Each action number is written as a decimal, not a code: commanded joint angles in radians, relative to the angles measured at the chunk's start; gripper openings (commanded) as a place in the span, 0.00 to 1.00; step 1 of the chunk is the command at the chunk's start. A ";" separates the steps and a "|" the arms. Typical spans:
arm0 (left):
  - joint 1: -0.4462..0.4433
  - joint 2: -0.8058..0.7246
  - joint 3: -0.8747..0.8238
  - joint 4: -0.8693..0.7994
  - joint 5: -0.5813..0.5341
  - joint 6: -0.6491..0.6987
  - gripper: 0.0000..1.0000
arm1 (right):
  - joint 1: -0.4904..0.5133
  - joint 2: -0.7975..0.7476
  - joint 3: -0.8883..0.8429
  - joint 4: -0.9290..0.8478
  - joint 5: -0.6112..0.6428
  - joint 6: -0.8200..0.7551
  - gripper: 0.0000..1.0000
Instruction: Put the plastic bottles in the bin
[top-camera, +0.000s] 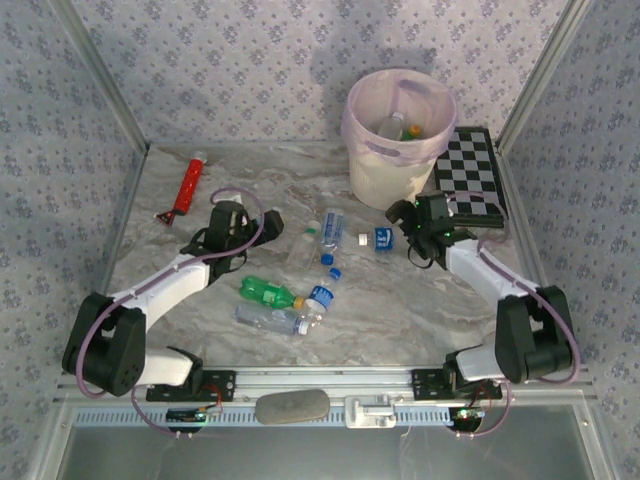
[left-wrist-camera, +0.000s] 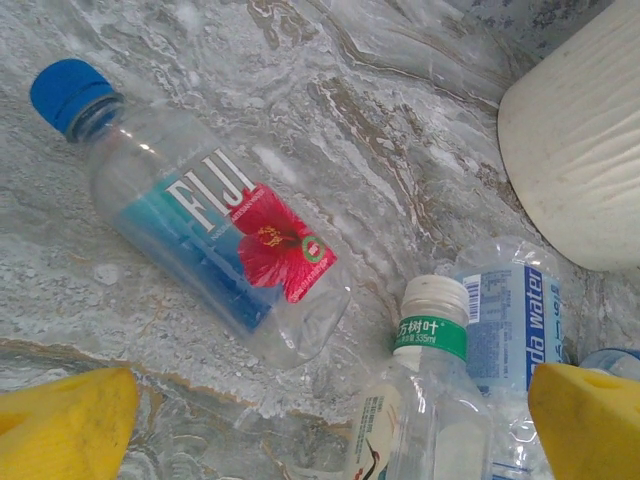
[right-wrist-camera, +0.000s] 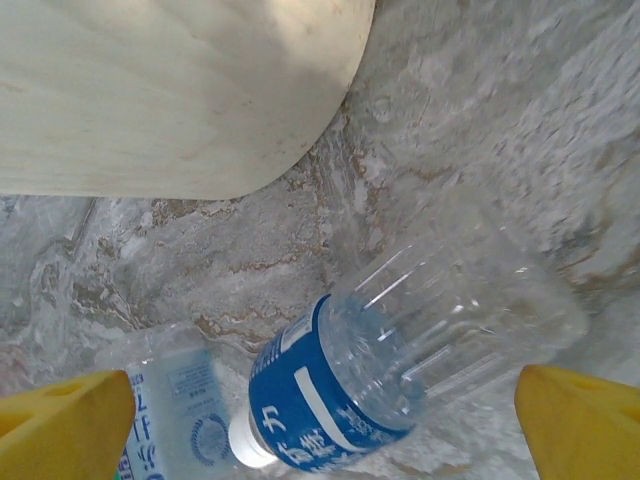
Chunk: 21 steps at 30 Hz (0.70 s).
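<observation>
The left jaws and right jaws stood wide and empty; the right hung over the blue-labelled bottle (right-wrist-camera: 400, 350) lying on the counter (right-wrist-camera: 480, 150), the bin (right-wrist-camera: 170, 90) just beyond at eleven o'clock; the sound move was to straddle the bottle's labelled waist squarely and close gently, lest it roll.

A robot test cell, not a real room. Floral-print panels (top-camera: 250, 60) hang in an aluminium frame (top-camera: 103, 85) (bare metal posts) around a marble-patterned table (top-camera: 400, 310) with robot arms (top-camera: 170, 280) bolted on.
</observation>
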 joint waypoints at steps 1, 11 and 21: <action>-0.007 -0.042 -0.021 -0.005 -0.035 0.022 1.00 | -0.003 0.065 0.002 0.086 -0.053 0.162 0.99; -0.005 -0.079 -0.042 -0.016 -0.071 0.030 1.00 | -0.016 0.177 -0.067 0.253 -0.032 0.340 0.97; -0.006 -0.085 -0.042 -0.022 -0.080 0.029 1.00 | -0.021 0.318 -0.025 0.306 -0.075 0.336 0.88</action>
